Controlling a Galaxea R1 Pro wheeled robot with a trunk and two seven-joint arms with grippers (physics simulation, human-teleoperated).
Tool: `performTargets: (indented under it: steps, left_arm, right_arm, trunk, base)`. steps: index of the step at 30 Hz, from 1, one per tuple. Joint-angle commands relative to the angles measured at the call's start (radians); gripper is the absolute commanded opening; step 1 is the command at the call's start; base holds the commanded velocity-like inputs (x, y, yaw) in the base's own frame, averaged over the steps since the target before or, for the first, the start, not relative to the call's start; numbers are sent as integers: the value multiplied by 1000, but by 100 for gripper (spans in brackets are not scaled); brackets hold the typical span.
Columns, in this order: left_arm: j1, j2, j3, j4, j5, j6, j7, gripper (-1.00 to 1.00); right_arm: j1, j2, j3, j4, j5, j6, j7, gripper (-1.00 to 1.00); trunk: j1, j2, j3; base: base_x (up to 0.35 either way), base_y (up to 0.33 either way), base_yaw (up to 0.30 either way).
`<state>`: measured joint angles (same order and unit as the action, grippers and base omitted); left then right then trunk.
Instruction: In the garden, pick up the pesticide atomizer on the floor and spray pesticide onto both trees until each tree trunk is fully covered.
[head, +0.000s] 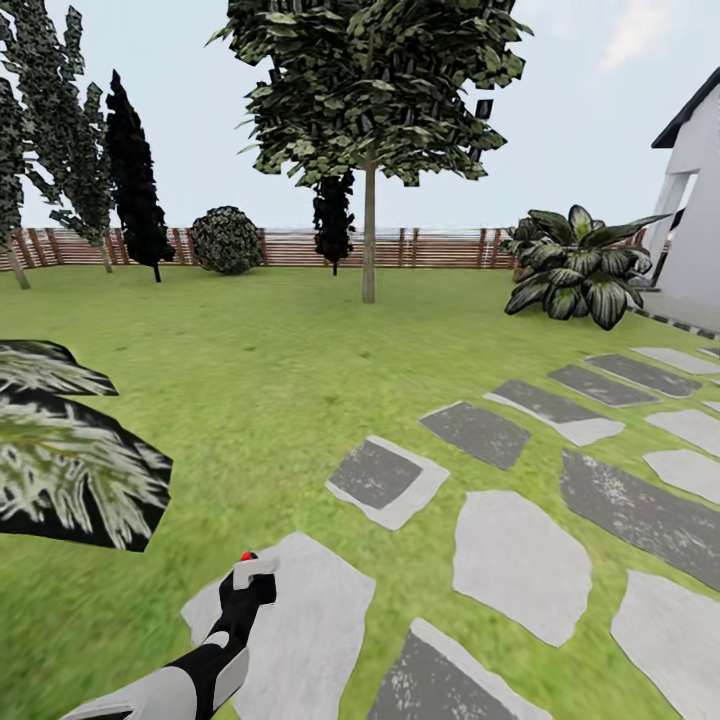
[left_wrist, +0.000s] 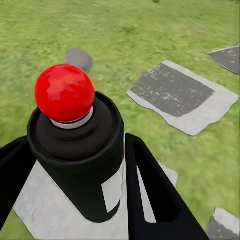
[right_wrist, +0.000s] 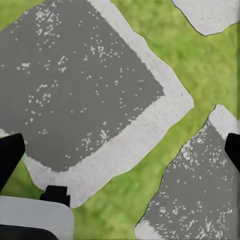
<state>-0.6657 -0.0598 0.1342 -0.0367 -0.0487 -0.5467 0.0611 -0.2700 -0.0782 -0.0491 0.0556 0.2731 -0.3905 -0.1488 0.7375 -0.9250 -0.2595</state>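
My left gripper (head: 243, 592) is shut on the pesticide atomizer (head: 250, 573), a small black bottle with a black head and a red nozzle tip, held low over a pale stepping stone. In the left wrist view the atomizer (left_wrist: 75, 135) stands between the black fingers (left_wrist: 150, 190), with my left gripper (left_wrist: 75, 147) closed around its body. One broadleaf tree (head: 370, 90) stands far ahead across the lawn, and its thin straight trunk (head: 368, 240) is bare. My right gripper (right_wrist: 120, 150) is open above grey stepping stones, nothing between its fingers.
Stepping stones (head: 520, 560) cover the lawn to the right and ahead. A palm-like plant (head: 70, 460) lies close on the left, a leafy one (head: 575, 265) near the white house (head: 695, 200). Dark conifers (head: 135, 180), a round bush (head: 226, 240) and a slat fence (head: 440, 248) line the back.
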Motion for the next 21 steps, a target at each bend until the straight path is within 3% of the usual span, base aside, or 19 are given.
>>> performTargets:
  steps: [1,9,21]
  left_arm:
    - [0,0,0,0,0,0,0,-100]
    - [0,0,0,0,0,-1,0,-100]
    - [0,0,-1,0,0,-1,0,-100]
  right_arm:
    - [0,0,0,0,0,0,0,100]
    - [0,0,0,0,0,0,0,100]
    - [0,0,0,0,0,0,0,100]
  trunk:
    - [0,0,0]
    - [0,0,0]
    - [0,0,0]
  base:
    - [344,0,0]
    - [306,0,0]
    - [192,0,0]
